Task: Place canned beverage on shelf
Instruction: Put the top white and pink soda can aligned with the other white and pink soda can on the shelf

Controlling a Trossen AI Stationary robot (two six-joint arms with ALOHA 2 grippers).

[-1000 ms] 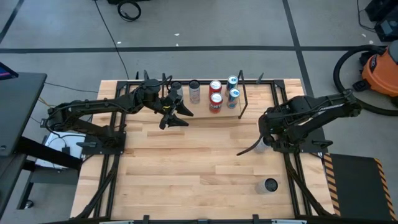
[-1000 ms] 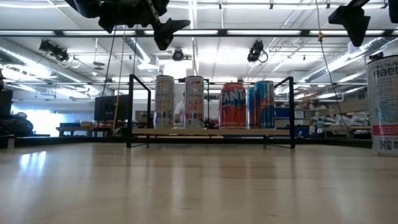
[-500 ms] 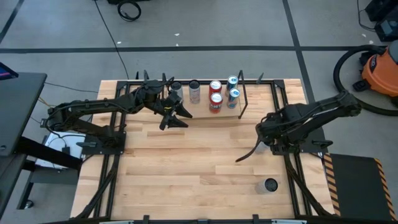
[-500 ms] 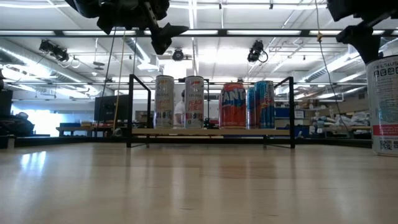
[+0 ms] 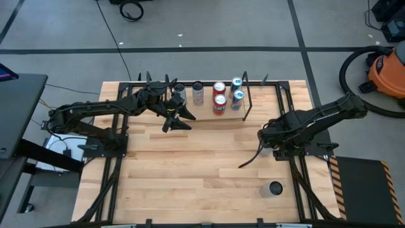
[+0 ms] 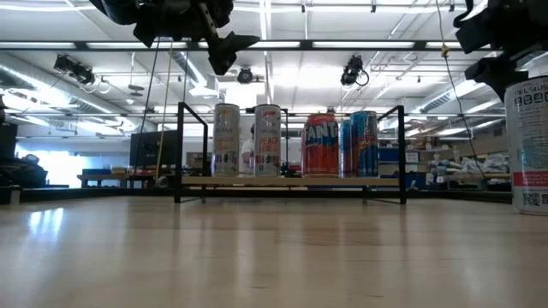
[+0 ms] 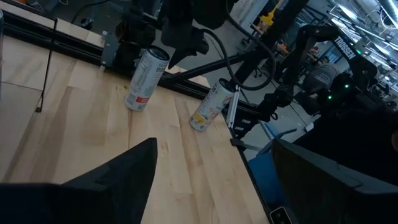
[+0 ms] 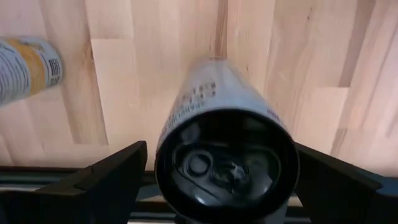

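Shelf [image 5: 247,104] with six upright cans [image 5: 219,101]; right hand [image 8: 221,171] spread around another can [image 8: 225,149].

Robotics lab: ceiling strip lights [image 6: 282,44], benches, shop vacuum [image 5: 387,71].

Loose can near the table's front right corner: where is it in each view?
High: can on the table, lower right.
Low: far right edge.
Left wrist: by the table's edge, next to the second can.
Right wrist: partly cut off.
Landmark: the second can, which fills the right wrist view.
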